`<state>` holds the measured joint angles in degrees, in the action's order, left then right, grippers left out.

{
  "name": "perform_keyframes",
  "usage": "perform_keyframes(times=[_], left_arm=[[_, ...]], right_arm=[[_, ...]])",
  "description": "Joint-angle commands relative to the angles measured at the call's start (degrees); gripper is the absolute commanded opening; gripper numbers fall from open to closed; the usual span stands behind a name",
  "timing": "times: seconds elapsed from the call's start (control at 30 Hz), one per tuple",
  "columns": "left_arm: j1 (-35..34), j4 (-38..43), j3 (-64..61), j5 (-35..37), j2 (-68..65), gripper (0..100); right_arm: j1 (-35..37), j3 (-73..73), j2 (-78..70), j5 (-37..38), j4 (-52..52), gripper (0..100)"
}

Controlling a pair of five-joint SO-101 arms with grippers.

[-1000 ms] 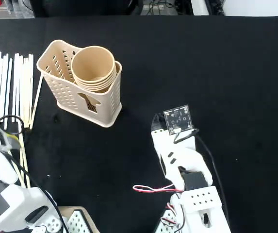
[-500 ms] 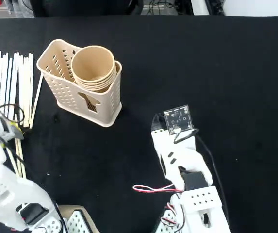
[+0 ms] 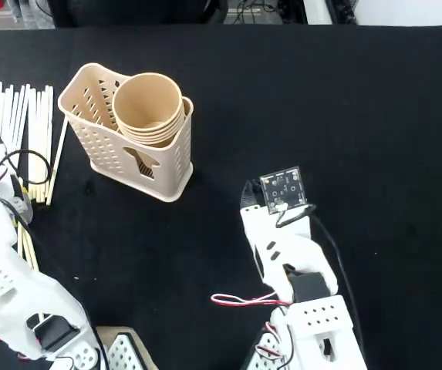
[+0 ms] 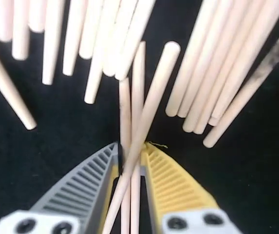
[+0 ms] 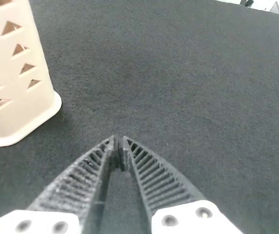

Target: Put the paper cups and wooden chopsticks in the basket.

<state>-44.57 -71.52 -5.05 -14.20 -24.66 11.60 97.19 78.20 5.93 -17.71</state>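
A beige slotted basket [image 3: 120, 142] stands upright at the back left, with a stack of paper cups [image 3: 150, 108] nested inside it. Several wooden chopsticks [image 3: 28, 131] lie side by side on the black table left of the basket. My left gripper [image 4: 131, 146] is shut on a few chopsticks [image 4: 149, 102], whose ends stick out past the jaws toward the loose pile [image 4: 227, 73]. In the high view that gripper [image 3: 20, 202] sits at the near end of the pile. My right gripper [image 5: 118, 141] is shut on nothing, low over the table right of the basket [image 5: 12, 73].
The right arm [image 3: 286, 247] rests mid-table, its wrist camera board [image 3: 283, 189] facing up. A red and white cable [image 3: 240, 299] loops beside its base. A perforated white part [image 3: 124, 351] lies at the front edge. Black tabletop stretches right of the arm.
The left arm has lowered its gripper slightly and closed it on a few chopsticks at the pile. The right arm has not moved.
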Motion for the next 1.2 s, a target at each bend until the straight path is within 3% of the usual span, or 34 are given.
perform_keyframes(times=[0.0, 0.27, 0.47, 0.57, 0.83, 1.0, 1.17], left_arm=[[-0.22, -0.18, -6.29, 0.44, 10.02, 3], [3.47, 7.65, -19.47, 3.87, 39.47, 3], [3.56, 13.63, -24.66, 5.8, 50.2, 3], [3.47, 13.54, -24.4, 6.24, 52.84, 3], [4.0, 14.77, -14.11, 15.47, 68.22, 3], [10.42, 30.07, -9.1, 19.52, 77.54, 3], [22.73, 45.8, -8.66, 19.52, 79.21, 3]], right_arm=[[0.35, -0.04, 0.48, 0.44, 0.0, 1.5], [0.35, -0.04, 0.48, 0.44, 0.0, 1.5], [0.35, -0.04, 0.48, 0.44, 0.0, 1.5], [0.35, -0.04, 0.48, 0.44, 0.0, 1.5], [0.35, -0.04, 0.48, 0.44, 0.0, 1.5], [0.35, -0.04, 0.48, 0.44, 0.0, 1.5], [0.35, -0.04, 0.48, 0.44, 0.0, 1.5]])
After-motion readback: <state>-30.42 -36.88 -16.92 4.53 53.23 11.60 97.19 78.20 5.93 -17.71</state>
